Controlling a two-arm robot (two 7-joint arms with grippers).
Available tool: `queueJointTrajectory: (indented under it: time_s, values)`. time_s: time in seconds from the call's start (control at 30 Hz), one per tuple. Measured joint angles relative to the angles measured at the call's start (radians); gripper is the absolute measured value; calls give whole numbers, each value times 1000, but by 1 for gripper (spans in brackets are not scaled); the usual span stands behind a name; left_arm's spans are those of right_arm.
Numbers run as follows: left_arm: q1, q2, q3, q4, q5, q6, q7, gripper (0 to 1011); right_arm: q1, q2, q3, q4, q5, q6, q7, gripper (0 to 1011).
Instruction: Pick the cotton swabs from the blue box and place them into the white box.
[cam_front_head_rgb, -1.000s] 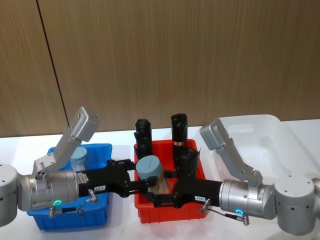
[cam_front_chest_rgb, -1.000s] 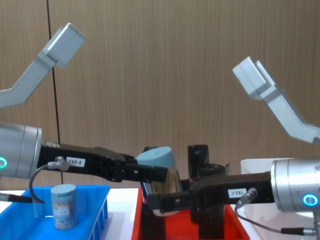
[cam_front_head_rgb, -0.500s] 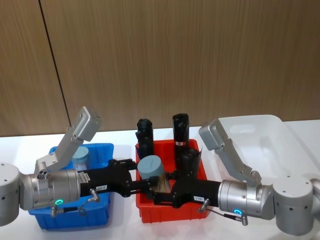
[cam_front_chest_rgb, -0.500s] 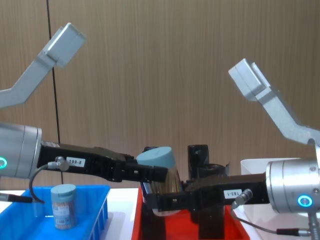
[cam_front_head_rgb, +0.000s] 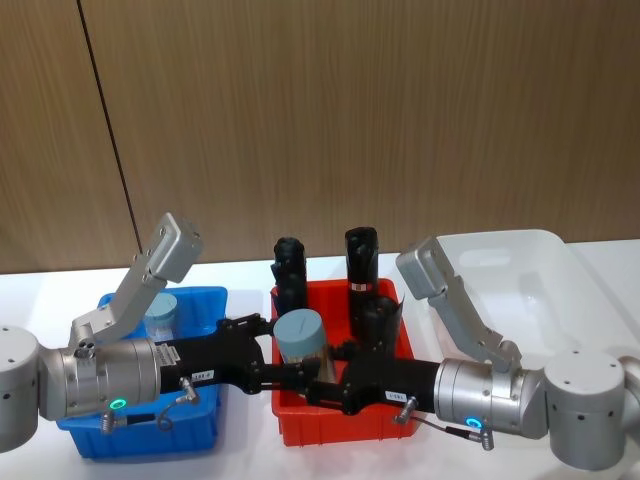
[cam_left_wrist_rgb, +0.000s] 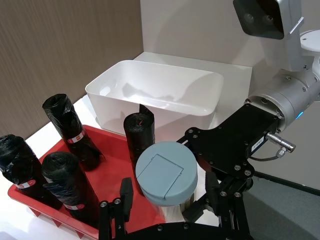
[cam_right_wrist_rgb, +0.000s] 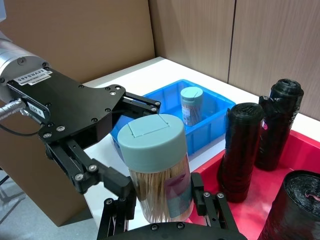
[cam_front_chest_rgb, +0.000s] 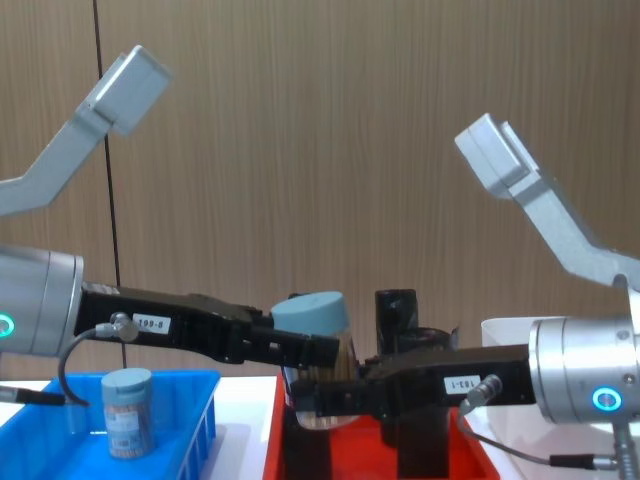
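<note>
Both arms reach level, meeting over the red plastic bin (cam_front_head_rgb: 340, 428), where the left gripper (cam_front_chest_rgb: 322, 351) pinches a clear cylindrical cotton swab tub (cam_front_head_rgb: 300, 338) with a smooth grey-blue lid, while the right gripper (cam_front_chest_rgb: 308, 400) brackets its base, its hold impossible to tell.

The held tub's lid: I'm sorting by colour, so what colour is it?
Pale grey-blue lid, best in the right wrist view.
</note>
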Motion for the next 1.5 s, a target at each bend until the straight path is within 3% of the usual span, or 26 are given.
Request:
queueJointTrajectory:
  time_s: [0.17,0.8,1.17,1.5]
  values:
    - [0,0,0,0,0,0,0,1000,-1,3,-1,-7,6,0,-4,654]
    - [0,0,0,0,0,0,0,1004,-34,49,23,-51,51,-15,-35,654]
    - [0,0,0,0,0,0,0,1004,-58,98,64,-78,101,-33,-79,654]
    - [0,0,0,0,0,0,0,1004,-69,155,123,-104,155,-50,-143,654]
